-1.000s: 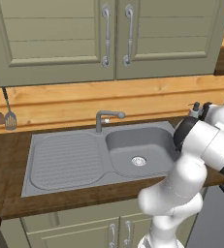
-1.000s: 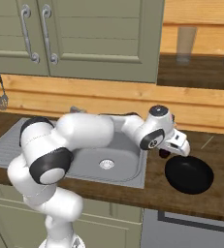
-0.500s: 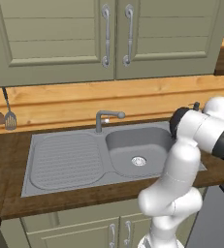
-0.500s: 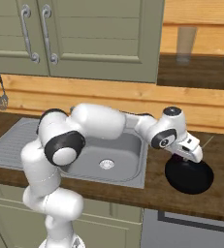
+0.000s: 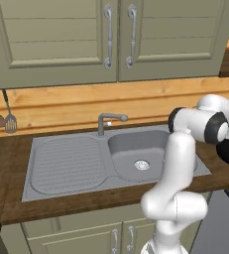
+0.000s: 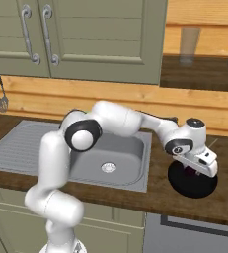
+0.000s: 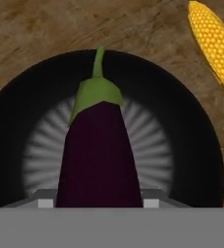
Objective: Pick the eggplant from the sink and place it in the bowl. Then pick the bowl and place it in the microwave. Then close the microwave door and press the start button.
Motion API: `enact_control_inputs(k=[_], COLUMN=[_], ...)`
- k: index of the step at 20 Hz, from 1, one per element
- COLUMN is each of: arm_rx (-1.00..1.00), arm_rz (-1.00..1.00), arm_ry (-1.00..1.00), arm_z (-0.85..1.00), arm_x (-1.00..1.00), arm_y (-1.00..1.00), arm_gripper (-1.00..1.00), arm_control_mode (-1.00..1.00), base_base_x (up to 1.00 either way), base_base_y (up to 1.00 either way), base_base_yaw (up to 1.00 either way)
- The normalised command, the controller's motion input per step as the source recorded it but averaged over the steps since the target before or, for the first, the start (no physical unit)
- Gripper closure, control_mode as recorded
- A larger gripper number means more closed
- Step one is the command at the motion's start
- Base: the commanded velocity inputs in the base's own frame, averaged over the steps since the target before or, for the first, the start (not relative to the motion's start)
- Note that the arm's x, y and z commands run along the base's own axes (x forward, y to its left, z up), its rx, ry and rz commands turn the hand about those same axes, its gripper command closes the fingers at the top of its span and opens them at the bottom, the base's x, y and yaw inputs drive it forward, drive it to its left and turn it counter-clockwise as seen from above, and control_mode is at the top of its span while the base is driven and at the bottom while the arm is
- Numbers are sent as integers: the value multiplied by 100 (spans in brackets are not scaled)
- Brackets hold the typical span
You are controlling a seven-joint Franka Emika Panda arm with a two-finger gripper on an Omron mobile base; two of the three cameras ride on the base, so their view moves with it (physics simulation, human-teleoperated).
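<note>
- The eggplant (image 7: 98, 155) hung stem-first over the middle of the black bowl (image 7: 191, 145), gripped between the half-open jaws of the gripper (image 6: 200, 165).
- The bowl sat near the counter's (image 6: 155, 192) front edge, right of the sink (image 6: 135, 180).
- A clean release probably needed a lower, centred drop, clear of the corn cob (image 7: 215, 46) just beside the rim.

A glossy dark purple eggplant (image 7: 98, 155) with a green stem cap runs lengthwise up the middle, its stem pointing away from the camera. Beneath it sits a round black bowl (image 7: 191, 140) with a pale ribbed floor, resting on a brown wooden counter (image 7: 45, 29). A yellow corn cob (image 7: 215, 46) lies beside the bowl's rim.
</note>
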Motion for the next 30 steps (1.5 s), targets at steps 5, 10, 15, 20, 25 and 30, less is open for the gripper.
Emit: enact_control_inputs(k=[5,10,15,20,25,30], arm_rx=[9,3,2,4,0,0], arm_rz=[0,0,0,0,0,0], arm_ry=[15,10,1,0,-3,-5], arm_z=[-9,-35,-51,-40,-6,0], arm_x=[32,33,-2,-64,-71,-46], arm_y=[-28,0,0,0,4,29], arm_gripper=[100,100,100,100,100,100], arm_control_mode=[-100,-100,-100,-100,-100,-100], base_base_x=[0,0,0,0,0,0], base_base_y=[0,0,0,0,0,0], base_base_yaw=[0,0,0,0,0,0])
